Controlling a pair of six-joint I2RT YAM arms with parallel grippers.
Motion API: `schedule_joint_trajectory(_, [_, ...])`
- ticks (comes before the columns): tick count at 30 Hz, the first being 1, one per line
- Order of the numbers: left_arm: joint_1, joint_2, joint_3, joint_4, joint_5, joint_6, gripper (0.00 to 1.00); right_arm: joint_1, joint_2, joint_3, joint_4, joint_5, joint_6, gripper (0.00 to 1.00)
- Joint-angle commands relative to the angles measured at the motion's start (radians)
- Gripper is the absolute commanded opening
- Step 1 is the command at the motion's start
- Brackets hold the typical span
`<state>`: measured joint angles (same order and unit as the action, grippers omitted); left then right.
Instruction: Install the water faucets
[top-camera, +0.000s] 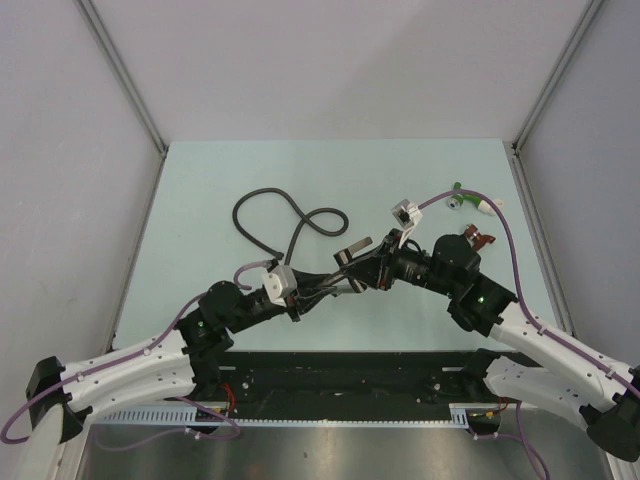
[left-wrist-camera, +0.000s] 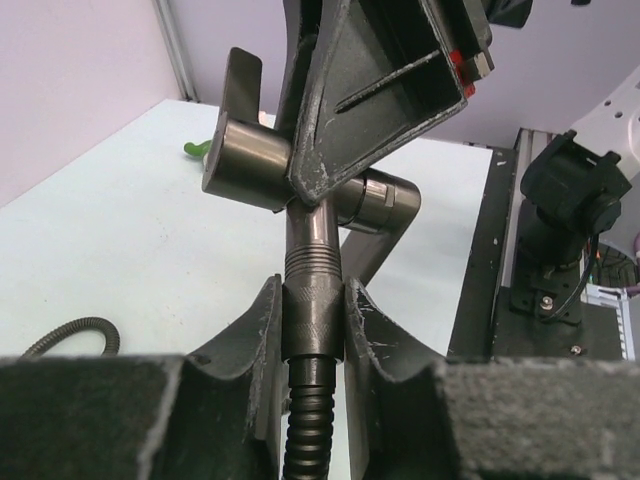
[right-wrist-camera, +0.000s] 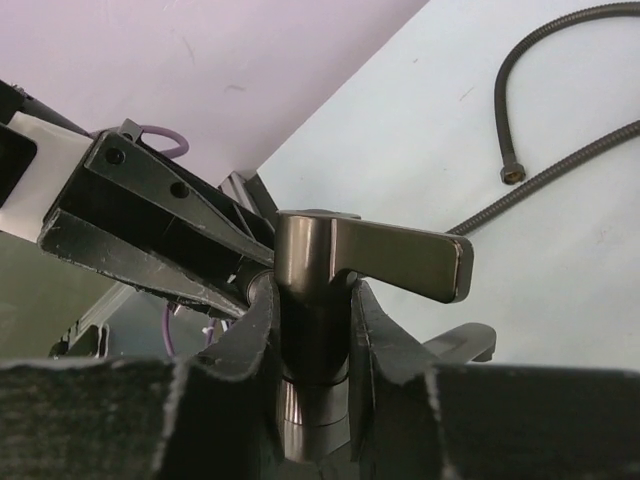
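The dark grey-brown water faucet (top-camera: 352, 258) hangs above the table between my two grippers. In the right wrist view my right gripper (right-wrist-camera: 312, 300) is shut on its round body (right-wrist-camera: 310, 260), just under the flat lever (right-wrist-camera: 410, 257). The left gripper (left-wrist-camera: 313, 305) is shut on the knurled connector (left-wrist-camera: 313, 320) of the black flexible hose (left-wrist-camera: 306, 430). That connector sits at the bottom of the faucet's threaded stem (left-wrist-camera: 312, 250). In the top view the left gripper (top-camera: 320, 287) and right gripper (top-camera: 362, 270) nearly meet. The hose (top-camera: 290, 212) loops away across the table.
Green and white fittings (top-camera: 468, 198) and a dark-red fitting (top-camera: 478, 238) lie at the back right, beside my right arm. Grey walls close in the table on three sides. A black rail (top-camera: 340, 375) with the arm bases runs along the near edge.
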<state>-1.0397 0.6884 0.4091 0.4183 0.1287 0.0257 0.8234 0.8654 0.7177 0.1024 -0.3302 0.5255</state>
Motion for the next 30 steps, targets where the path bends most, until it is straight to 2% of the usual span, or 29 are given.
schedule_joint_trajectory(1, [-0.003, 0.008, 0.105, -0.01, 0.057, 0.088, 0.38, -0.026, -0.002, 0.113, -0.05, -0.079, -0.054, 0.0])
schedule_joint_trajectory(4, [-0.003, -0.015, 0.122, -0.073, 0.058, 0.085, 0.69, -0.038, 0.0, 0.158, -0.139, -0.075, -0.137, 0.0])
schedule_joint_trajectory(7, [-0.003, -0.039, 0.146, -0.157, 0.039, 0.086, 0.78, -0.056, 0.007, 0.209, -0.208, -0.092, -0.221, 0.0])
schedule_joint_trajectory(10, [-0.002, -0.058, 0.169, -0.238, 0.003, 0.091, 0.8, -0.073, 0.018, 0.25, -0.274, -0.14, -0.278, 0.0])
schedule_joint_trajectory(13, [0.003, -0.063, 0.169, -0.26, 0.026, 0.091, 0.86, -0.092, 0.026, 0.281, -0.326, -0.194, -0.347, 0.0])
schedule_joint_trajectory(17, [0.038, -0.027, 0.181, -0.253, 0.228, 0.056, 0.88, -0.109, 0.035, 0.316, -0.398, -0.227, -0.459, 0.0])
schedule_joint_trajectory(22, [0.119, 0.068, 0.208, -0.228, 0.351, -0.001, 0.88, -0.124, 0.041, 0.341, -0.441, -0.28, -0.542, 0.0])
schedule_joint_trajectory(27, [0.225, 0.172, 0.191, -0.09, 0.561, -0.147, 0.82, -0.139, 0.047, 0.344, -0.448, -0.326, -0.588, 0.0])
schedule_joint_trajectory(30, [0.234, 0.244, 0.197, -0.023, 0.661, -0.208, 0.79, -0.139, 0.052, 0.344, -0.452, -0.336, -0.596, 0.0])
